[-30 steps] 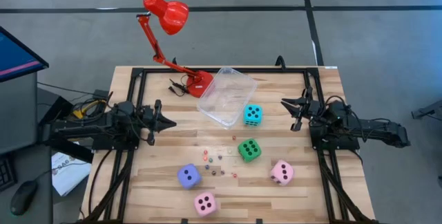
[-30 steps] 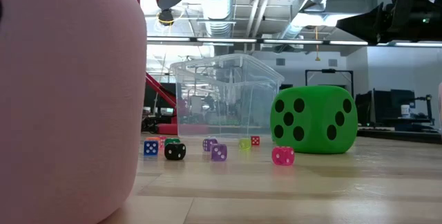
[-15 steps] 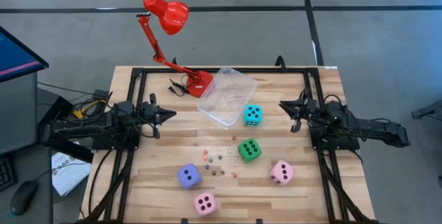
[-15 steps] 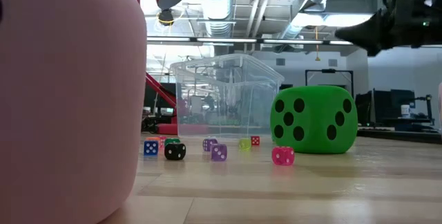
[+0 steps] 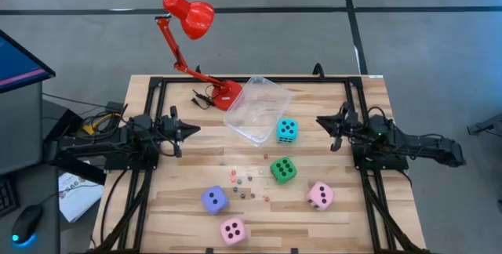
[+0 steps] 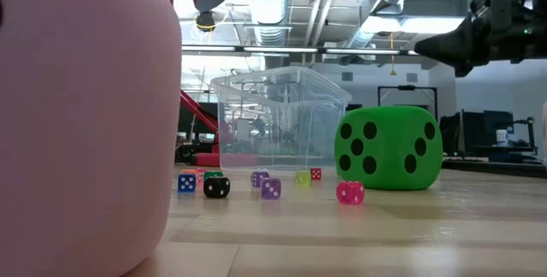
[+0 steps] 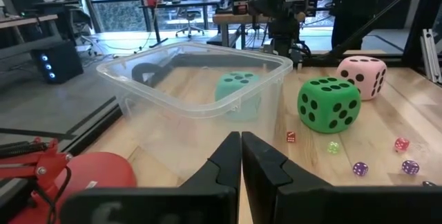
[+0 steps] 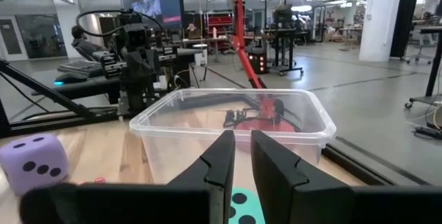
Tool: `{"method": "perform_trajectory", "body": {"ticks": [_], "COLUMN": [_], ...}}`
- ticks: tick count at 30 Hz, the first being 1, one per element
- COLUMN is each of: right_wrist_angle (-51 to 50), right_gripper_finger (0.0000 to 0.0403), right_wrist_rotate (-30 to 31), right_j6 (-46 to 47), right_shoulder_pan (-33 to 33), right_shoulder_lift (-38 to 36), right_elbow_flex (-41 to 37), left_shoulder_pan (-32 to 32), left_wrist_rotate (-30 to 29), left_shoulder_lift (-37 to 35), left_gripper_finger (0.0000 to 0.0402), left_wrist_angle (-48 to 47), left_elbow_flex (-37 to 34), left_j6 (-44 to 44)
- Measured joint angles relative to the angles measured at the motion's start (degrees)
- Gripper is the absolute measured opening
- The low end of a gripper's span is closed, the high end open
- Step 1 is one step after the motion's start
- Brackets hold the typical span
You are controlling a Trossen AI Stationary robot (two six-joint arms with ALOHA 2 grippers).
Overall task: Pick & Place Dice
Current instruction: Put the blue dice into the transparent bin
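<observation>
Pre-grasp, nothing picked yet. Left gripper (image 5: 184, 128) clenched empty at left side. Right gripper (image 5: 323, 121) nearly closed, empty, just right of cyan die (image 5: 287, 130), which sits beside clear tub (image 5: 249, 96). Green die (image 5: 283, 169), pink dice, purple die, tiny dice (image 5: 247, 183) all on table. Next, probably: spread right fingers, descend on cyan die.

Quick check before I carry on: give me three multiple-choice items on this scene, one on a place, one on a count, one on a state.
1. Which big die lies nearest the clear tub?
A. cyan die
B. purple die
C. front pink die

2. How many big soft dice are on the table?
A. three
B. five
C. seven

3. What is inside the tub?
A. green die
B. tiny dice
C. no dice

Key:
1 A, the cyan die sits at its corner.
2 B, the high view shows five.
3 C, the green die and tiny dice lie on the wood.
</observation>
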Motion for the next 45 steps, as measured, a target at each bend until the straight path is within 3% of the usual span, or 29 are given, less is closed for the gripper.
{"method": "perform_trajectory", "body": {"ticks": [18,37,40,45], "right_wrist_angle": [2.27,7.92,9.53,4.08], "right_gripper_finger": [0.0047,0.0047,0.0037,0.0004], "right_wrist_rotate": [-0.07,1.97,4.88,6.09], "right_j6": [0.64,-7.03,-6.86,-6.74], "right_shoulder_pan": [0.01,-0.16,-0.14,-0.14], "right_shoulder_lift": [0.00,0.02,0.00,0.81], "right_elbow_flex": [0.01,-0.02,0.06,1.68], "left_shoulder_pan": [0.00,-0.02,0.00,0.00], "left_wrist_rotate": [-1.44,-1.48,-1.48,-1.49], "left_shoulder_lift": [0.00,0.02,0.02,0.02], "left_gripper_finger": [0.0001,0.0001,0.0001,0.0001], "left_wrist_angle": [0.04,0.00,0.00,0.00], "left_elbow_flex": [0.00,0.00,0.00,0.00], "left_j6": [-0.02,-1.62,-1.62,-1.60]}}
